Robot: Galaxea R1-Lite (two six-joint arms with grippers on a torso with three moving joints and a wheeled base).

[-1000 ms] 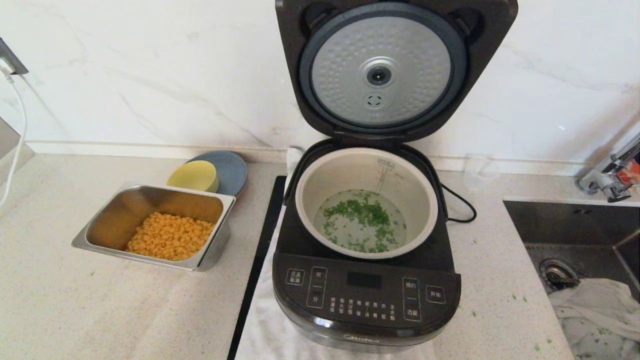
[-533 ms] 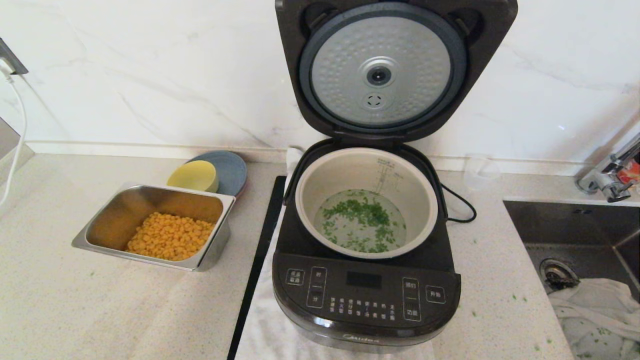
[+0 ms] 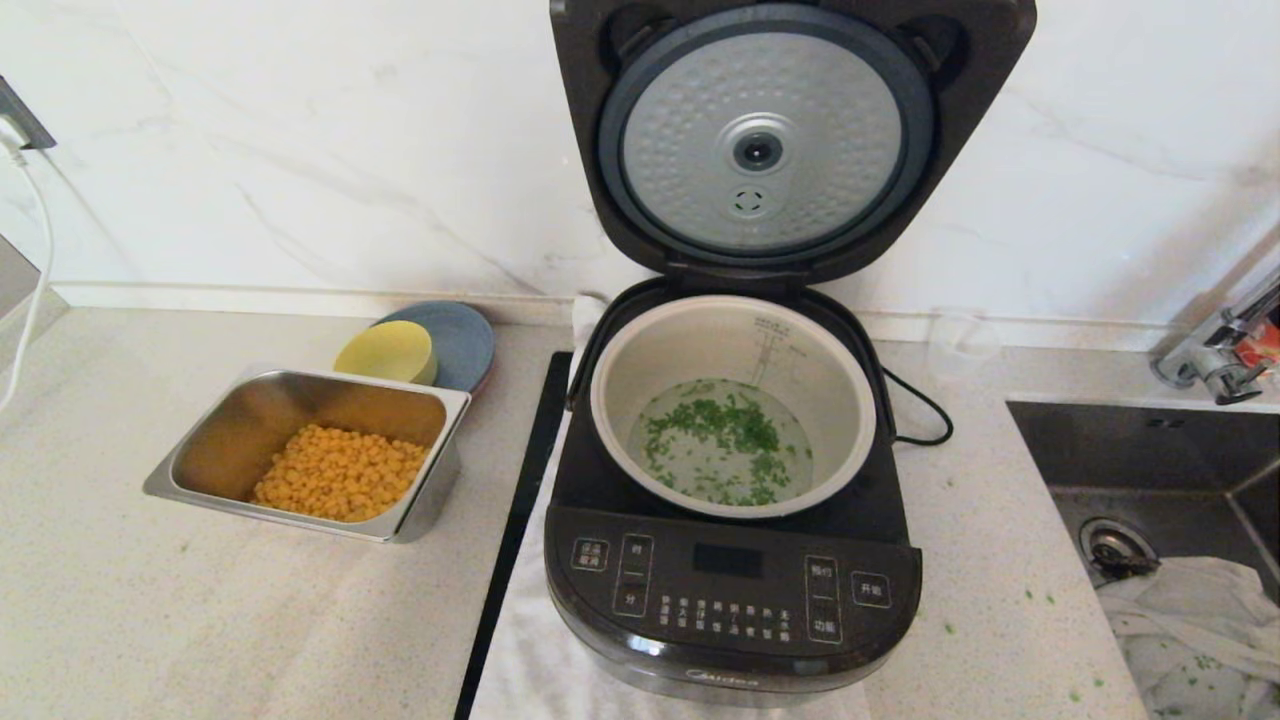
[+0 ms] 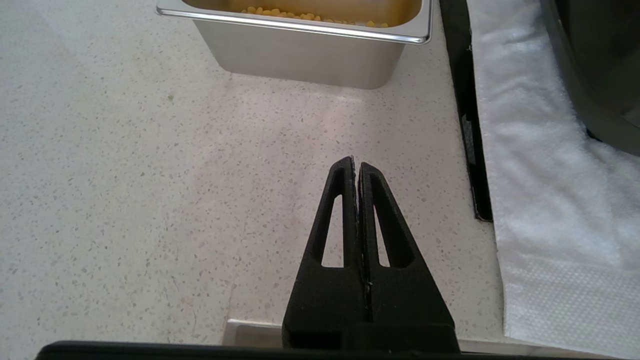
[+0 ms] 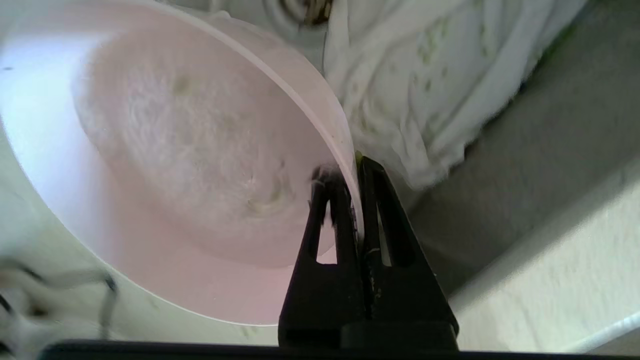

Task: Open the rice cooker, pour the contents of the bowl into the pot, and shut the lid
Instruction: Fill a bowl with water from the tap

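The black rice cooker (image 3: 733,590) stands in the middle of the counter with its lid (image 3: 765,140) raised upright, the dimpled silver plate facing me. Chopped green contents (image 3: 722,440) float in water inside the grey-beige pot (image 3: 625,375). Neither arm shows in the head view. In the right wrist view my right gripper (image 5: 356,167) is shut on the rim of the pale pink bowl (image 5: 165,165), one finger inside and one outside, over a white cloth in the sink. The bowl looks empty. My left gripper (image 4: 355,162) is shut on nothing above bare counter.
A steel tray of corn kernels (image 3: 340,470) sits left of the cooker, with a yellow bowl (image 3: 388,352) on a blue plate (image 3: 462,340) behind it. A sink (image 3: 1150,470) with a white cloth (image 3: 1190,620) and a tap (image 3: 1225,350) lies at the right. A white towel (image 4: 540,165) lies under the cooker.
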